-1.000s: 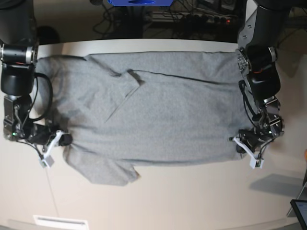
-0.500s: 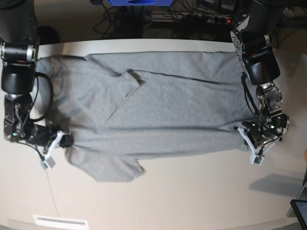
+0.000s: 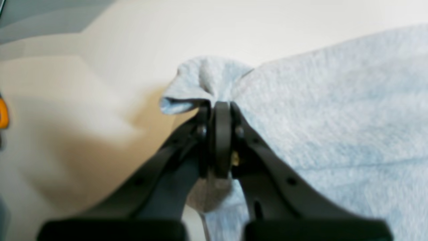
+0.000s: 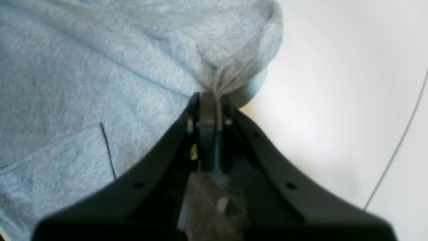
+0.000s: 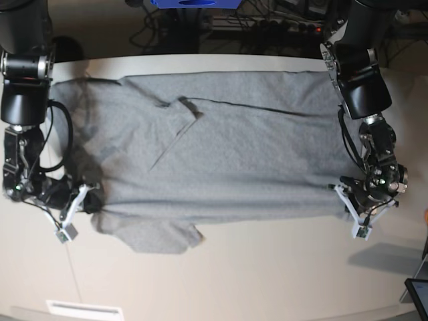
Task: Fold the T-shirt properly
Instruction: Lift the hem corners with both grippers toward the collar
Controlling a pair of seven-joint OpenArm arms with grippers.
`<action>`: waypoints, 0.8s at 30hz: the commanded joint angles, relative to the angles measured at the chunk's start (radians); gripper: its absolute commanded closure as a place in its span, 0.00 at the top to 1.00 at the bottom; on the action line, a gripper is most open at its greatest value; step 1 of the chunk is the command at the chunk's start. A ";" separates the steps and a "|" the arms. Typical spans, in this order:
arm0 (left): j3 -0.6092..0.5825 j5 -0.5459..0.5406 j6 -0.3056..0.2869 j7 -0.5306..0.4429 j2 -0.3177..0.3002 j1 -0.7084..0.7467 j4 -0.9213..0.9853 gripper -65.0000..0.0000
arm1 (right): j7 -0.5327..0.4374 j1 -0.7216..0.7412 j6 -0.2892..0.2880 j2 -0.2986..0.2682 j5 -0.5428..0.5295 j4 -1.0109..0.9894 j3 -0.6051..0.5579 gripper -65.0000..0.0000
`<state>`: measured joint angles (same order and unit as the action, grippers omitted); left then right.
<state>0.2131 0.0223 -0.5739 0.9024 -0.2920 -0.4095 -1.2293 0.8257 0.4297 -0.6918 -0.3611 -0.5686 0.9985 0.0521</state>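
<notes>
The shirt (image 5: 221, 160) lies spread across the desk (image 5: 267, 281) with its near edge held up, grey and plain side up, reaching from the far edge toward the near side and nearly the full width between the two arms. The left gripper (image 3: 217, 107) is pinched tight on a bunched corner of the fabric, jaws pressed together with cloth puckering up out of them and a little lobe of it hanging below. In the base view that left gripper (image 5: 349, 194) sits at the shirt's near corner on the right side of the desk. Over on the other side, the right gripper (image 4: 210, 97) is clamped just the same, jaws closed on a gathered tuft of cloth that fans out above them, with a seam line running down the fabric just beside it. From above, the right gripper (image 5: 83, 195) grips the near edge of the shirt by the sleeve (image 5: 160, 234), which sticks out toward the desk's near edge. A thin line runs across the bare desk.
</notes>
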 commanded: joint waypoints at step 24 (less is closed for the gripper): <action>-0.040 0.001 -0.059 0.073 -0.025 0.074 -0.243 0.00 | 0.013 -0.068 -0.006 -0.016 -0.018 0.164 0.009 0.01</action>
<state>0.1696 0.0223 -0.6338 0.9871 -0.2996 -0.3145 -1.4521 0.8600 0.3336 -0.6914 -0.3622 -0.5682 1.1408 0.0528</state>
